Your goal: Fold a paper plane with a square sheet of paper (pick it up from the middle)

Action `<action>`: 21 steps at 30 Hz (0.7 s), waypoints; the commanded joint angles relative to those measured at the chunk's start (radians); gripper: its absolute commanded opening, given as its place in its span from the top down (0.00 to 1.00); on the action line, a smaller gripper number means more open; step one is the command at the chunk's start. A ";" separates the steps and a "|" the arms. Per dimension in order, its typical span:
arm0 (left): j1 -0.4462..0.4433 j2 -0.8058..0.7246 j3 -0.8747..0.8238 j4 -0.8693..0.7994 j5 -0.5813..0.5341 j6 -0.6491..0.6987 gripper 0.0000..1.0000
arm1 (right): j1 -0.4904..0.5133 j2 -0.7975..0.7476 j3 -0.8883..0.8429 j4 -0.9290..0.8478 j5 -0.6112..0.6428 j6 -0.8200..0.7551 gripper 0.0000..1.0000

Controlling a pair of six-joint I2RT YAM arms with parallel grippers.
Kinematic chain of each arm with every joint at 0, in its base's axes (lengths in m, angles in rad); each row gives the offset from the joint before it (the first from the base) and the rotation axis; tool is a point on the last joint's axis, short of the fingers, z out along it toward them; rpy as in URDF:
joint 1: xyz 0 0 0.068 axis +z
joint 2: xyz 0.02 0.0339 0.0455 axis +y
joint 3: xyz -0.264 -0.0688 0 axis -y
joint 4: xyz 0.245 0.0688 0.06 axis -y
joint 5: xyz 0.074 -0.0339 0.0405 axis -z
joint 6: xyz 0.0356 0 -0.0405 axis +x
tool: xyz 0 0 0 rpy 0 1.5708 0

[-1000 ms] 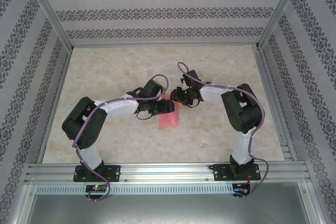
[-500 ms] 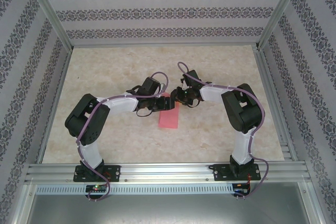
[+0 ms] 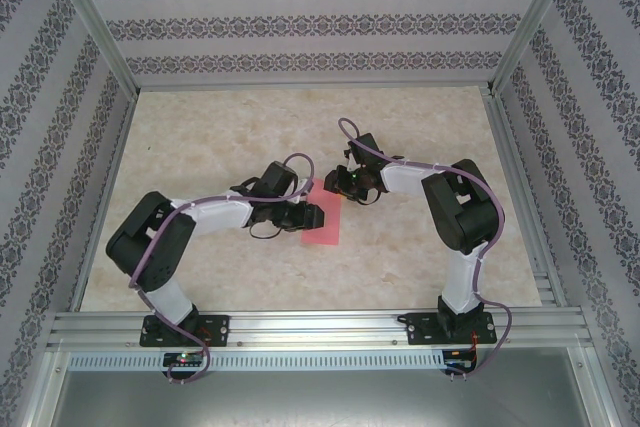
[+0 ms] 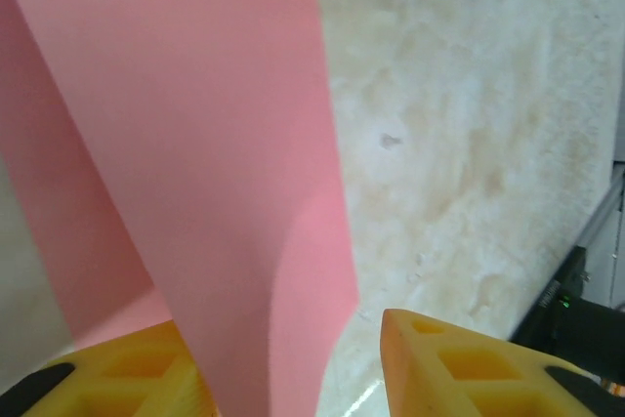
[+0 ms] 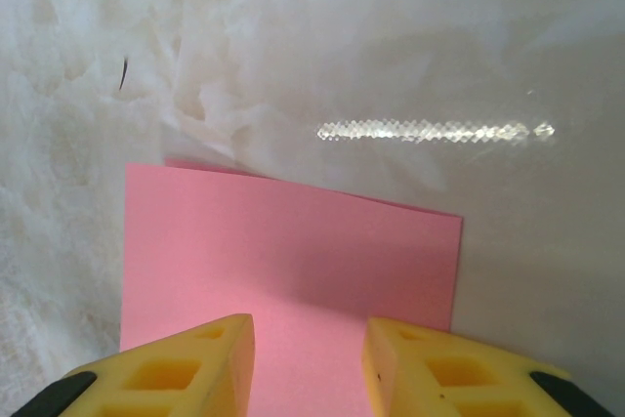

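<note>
Looking at the square sheet of paper (image 3: pixel 325 227), folded into a pink strip, mid-counter (image 3: pixel 200 137) between both arms. Got left fingers (image 4: pixel 459 358) spread either side of what looks like a lifted flap, not pinched shut. Same for right fingers (image 5: pixel 176 368): parted, over its far end.

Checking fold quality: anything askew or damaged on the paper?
No tears. On the square sheet of paper a lower layer peeks past the far edge, slightly misaligned; one flap stands lifted at the left gripper.

Pink paper (image 4: pixel 195 124) between tool fingers (image 4: pixel 459 368), marble table (image 4: pixel 469 144)
</note>
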 commanded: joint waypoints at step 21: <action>-0.013 0.084 0.007 0.308 -0.016 -0.103 0.56 | -0.012 0.067 -0.054 -0.089 0.034 -0.035 0.62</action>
